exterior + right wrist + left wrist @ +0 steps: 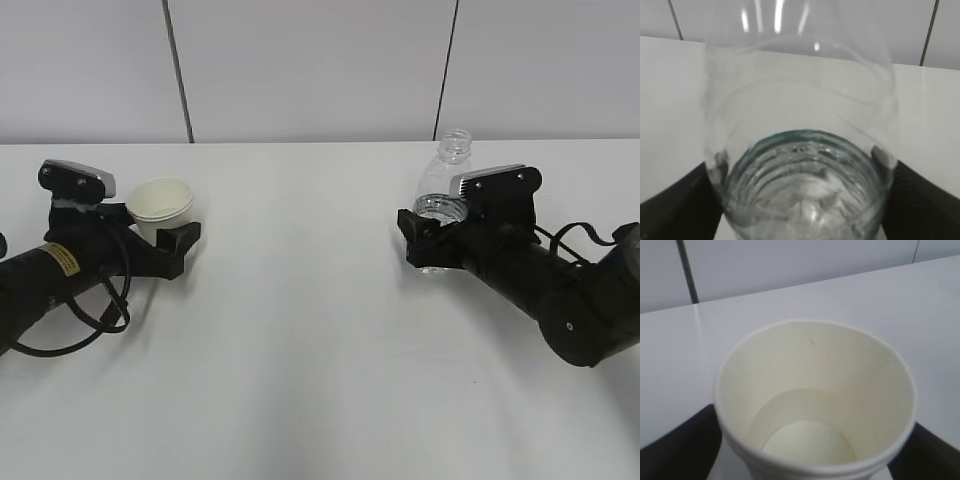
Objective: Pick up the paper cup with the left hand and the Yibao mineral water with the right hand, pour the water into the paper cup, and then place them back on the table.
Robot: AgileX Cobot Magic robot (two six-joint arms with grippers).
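Note:
The paper cup (160, 203) stands upright at the left on the table (300, 330). My left gripper (160, 232) has a finger on each side of it and is shut on it. In the left wrist view the cup (812, 385) fills the frame, with black fingers (680, 450) against both walls. A faint arc shows inside; I cannot tell whether it holds water. The Yibao mineral water bottle (452, 160) stands upright and uncapped at the right, with my right gripper (437, 232) open around its body. In the right wrist view the bottle (800, 100) sits between the fingers (920, 205), with water low inside.
The white table stretches between the two arms and toward the front. A grey panelled wall (320, 60) rises behind the table's back edge. A black cable (95, 320) loops beside the left arm, and another cable (580, 232) lies by the right arm.

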